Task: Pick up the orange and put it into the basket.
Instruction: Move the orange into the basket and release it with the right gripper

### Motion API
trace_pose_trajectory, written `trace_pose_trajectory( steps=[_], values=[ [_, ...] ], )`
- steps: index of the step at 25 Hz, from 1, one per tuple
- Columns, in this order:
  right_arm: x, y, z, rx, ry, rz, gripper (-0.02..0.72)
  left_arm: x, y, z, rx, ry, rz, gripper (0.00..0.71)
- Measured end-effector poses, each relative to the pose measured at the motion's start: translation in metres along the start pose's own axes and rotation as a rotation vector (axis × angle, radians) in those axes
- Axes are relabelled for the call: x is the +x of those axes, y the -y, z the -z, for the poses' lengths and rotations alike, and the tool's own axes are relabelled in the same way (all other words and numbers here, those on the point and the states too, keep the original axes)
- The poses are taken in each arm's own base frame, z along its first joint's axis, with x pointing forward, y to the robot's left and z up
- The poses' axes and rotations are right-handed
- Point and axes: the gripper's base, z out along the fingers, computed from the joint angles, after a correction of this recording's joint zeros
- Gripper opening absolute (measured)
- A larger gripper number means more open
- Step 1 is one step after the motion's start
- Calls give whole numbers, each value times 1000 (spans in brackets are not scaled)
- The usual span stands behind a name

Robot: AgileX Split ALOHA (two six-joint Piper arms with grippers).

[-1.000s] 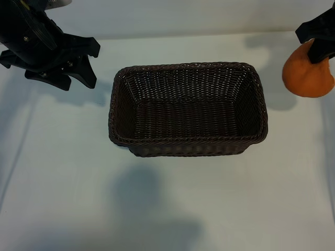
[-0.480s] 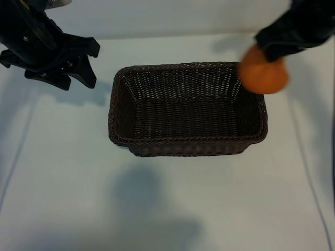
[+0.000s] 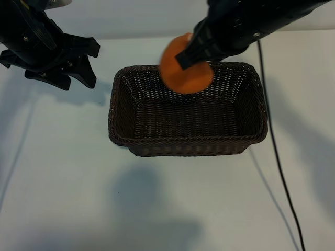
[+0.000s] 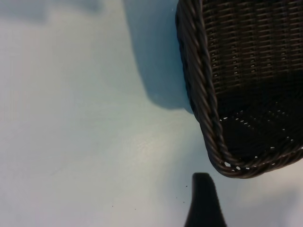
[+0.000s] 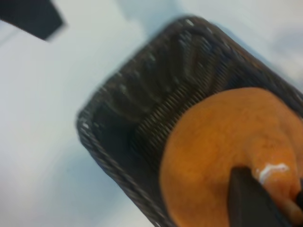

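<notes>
My right gripper (image 3: 191, 55) is clamped on the orange (image 3: 186, 65), carrying it above the basket's (image 3: 187, 148) far rim, upper centre of the exterior view. I judge the drop is close: I want the fruit over the middle of the basket floor, lowered inside the walls before I let go, so it doesn't bounce off the braided edge. My left gripper (image 3: 73, 63), jaws spread wide and empty, sits parked upper left.
</notes>
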Motion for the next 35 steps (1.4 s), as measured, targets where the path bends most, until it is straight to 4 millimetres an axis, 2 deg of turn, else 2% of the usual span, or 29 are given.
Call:
trace_pose_trajectory(
  steps=[5,8,13,19,23,30,35],
  values=[
    [-1,0,-2,14,12,17,108,0,0,0,1,0,0,526],
    [1,3,-11,30,-9,27,108,0,0,0,1,0,0,526],
    [11,12,-52,32,-105,16,108,0,0,0,1,0,0,526],
    [33,25,-104,50,-252,29,108,0,0,0,1,0,0,526],
    [47,31,-127,62,-330,44,108,0,0,0,1,0,0,526],
    [49,32,-132,67,-337,49,108,0,0,0,1,0,0,526],
    [55,35,-142,69,-366,52,108,0,0,0,1,0,0,526]
  ],
)
